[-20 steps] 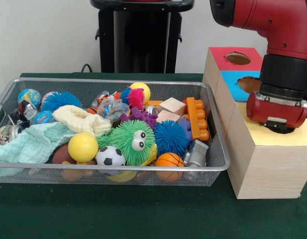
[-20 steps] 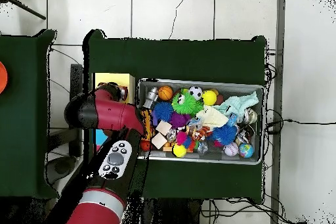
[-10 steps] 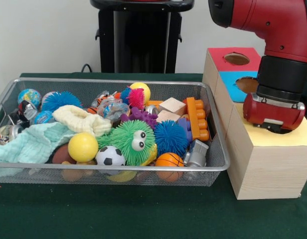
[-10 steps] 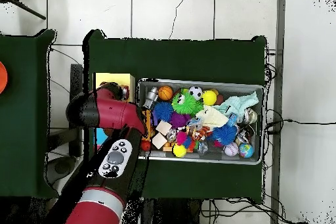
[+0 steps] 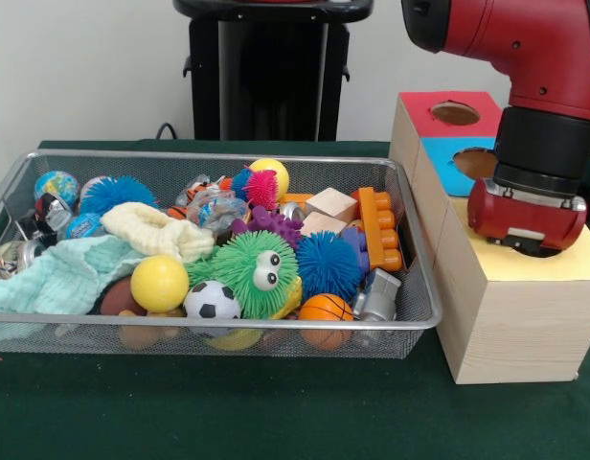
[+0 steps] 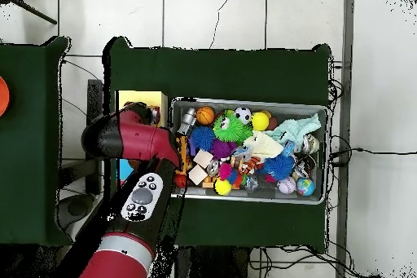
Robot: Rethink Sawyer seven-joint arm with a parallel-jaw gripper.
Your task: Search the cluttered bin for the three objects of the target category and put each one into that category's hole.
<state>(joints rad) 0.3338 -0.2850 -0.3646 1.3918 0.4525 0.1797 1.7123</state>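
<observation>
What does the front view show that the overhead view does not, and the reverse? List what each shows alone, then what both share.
Front view only: the googly eyes of the green fuzzy toy, the box's red top with its round hole, and the wooden side of the box.

Overhead view only: the tiled floor, a second green table, and the arm's button panel.

Both: the wire bin full of toys, the soccer ball, the yellow box top, the red arm.
</observation>
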